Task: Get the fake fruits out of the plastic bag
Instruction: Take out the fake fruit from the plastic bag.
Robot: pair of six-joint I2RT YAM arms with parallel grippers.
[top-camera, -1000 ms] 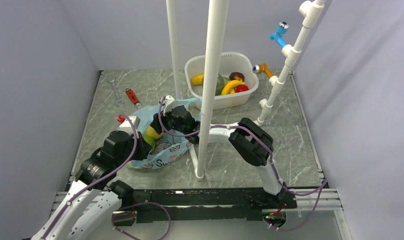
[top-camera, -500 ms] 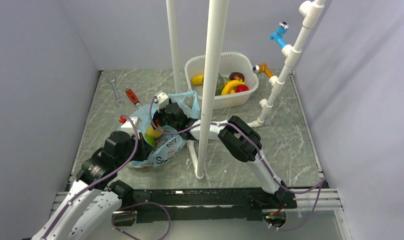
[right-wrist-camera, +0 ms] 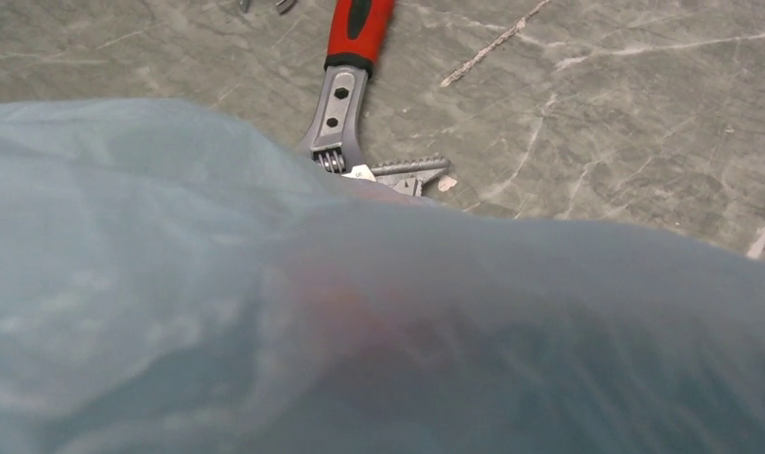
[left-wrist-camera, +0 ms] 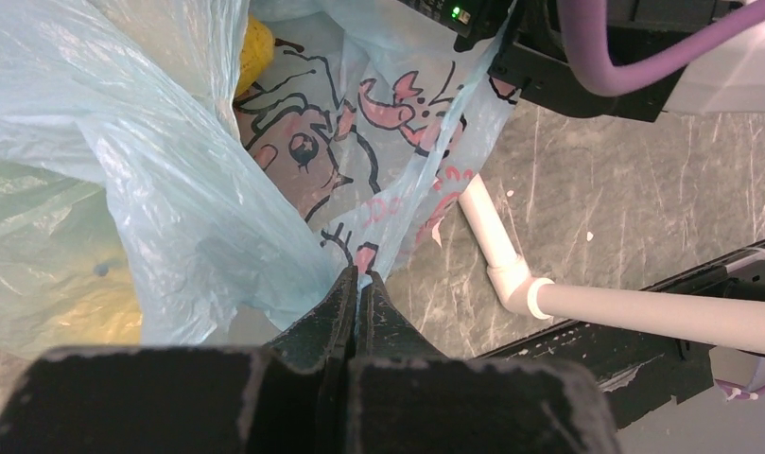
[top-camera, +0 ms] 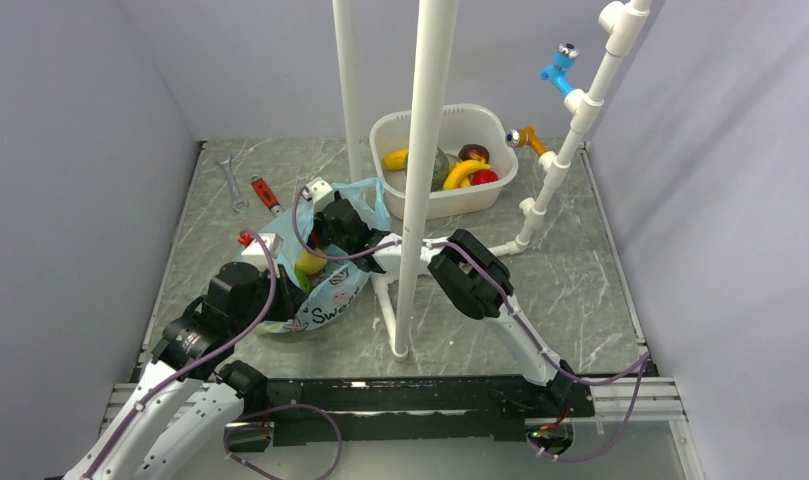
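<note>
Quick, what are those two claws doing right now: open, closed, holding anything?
Left gripper: closed, pinching the edge of the plastic bag.
Right gripper: at the bag's mouth, fingers hidden by the film, so it cannot be told.

Grey marbled tabletop (top-camera: 600, 290), pale lilac walls (top-camera: 80, 150), white pipes (top-camera: 425, 150)
</note>
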